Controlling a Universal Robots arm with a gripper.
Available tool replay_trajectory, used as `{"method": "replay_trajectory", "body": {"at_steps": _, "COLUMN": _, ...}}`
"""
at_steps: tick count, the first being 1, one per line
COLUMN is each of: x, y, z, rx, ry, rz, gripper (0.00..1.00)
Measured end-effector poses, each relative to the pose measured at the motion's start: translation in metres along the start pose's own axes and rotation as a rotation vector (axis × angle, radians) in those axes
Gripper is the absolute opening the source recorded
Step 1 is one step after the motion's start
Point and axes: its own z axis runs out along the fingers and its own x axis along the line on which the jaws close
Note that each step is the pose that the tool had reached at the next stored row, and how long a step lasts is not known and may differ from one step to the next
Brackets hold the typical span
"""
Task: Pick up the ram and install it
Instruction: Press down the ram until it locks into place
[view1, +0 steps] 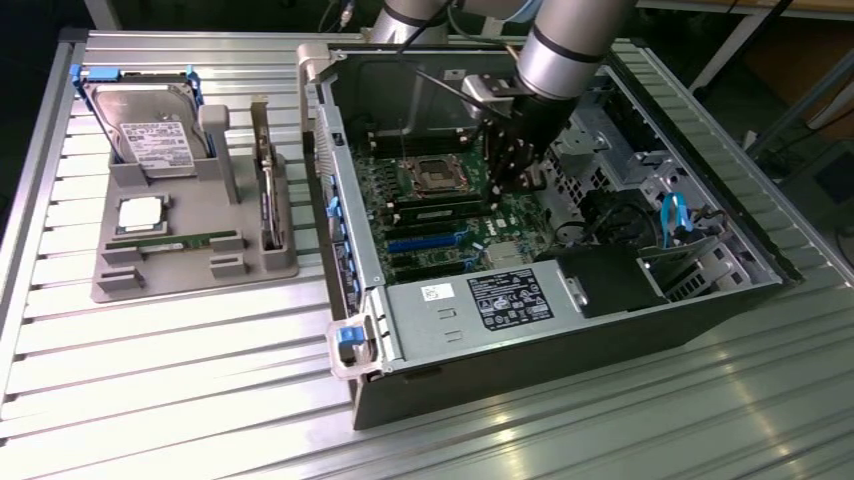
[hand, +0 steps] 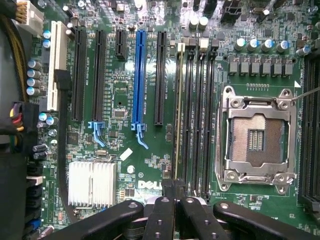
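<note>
Exterior view: the ram (view1: 174, 240), a thin, narrow green board stick, is seen lying flat in a moulded grey tray (view1: 120, 290) outside the open computer case (view1: 561, 330), on the exterior view's left of it. A silver hard drive (view1: 154, 135) and a square processor chip (view1: 143, 215) are held in the same tray.

Inside the case, the arm is angled steeply down, and the black gripper (view1: 505, 175) is poised over the green motherboard (view1: 461, 245) beside the metal-framed processor socket (view1: 434, 175). In the wrist view, the gripper (hand: 172, 200) is seen with fingers pressed together, nothing between them, above the row of long black memory slots (hand: 200, 110). A thin yellowish edge (hand: 177, 100) is noted in one slot; its nature cannot be told.
</note>
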Motion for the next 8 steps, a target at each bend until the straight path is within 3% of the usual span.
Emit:
{"method": "replay_trajectory", "body": {"at_steps": 2, "x": 0.0, "y": 0.0001, "z": -0.0023, "rx": -0.0028, "ry": 0.0, "rz": 0.0, "gripper": 0.11}}
{"method": "replay_trajectory", "body": {"at_steps": 3, "x": 0.001, "y": 0.0009, "z": -0.0124, "rx": -0.0113, "ry": -0.0005, "rz": -0.001, "gripper": 0.11}}
{"method": "replay_trajectory", "body": {"at_steps": 8, "x": 0.001, "y": 0.0029, "z": -0.0144, "rx": -0.0114, "ry": -0.0003, "rz": -0.001, "gripper": 0.11}}
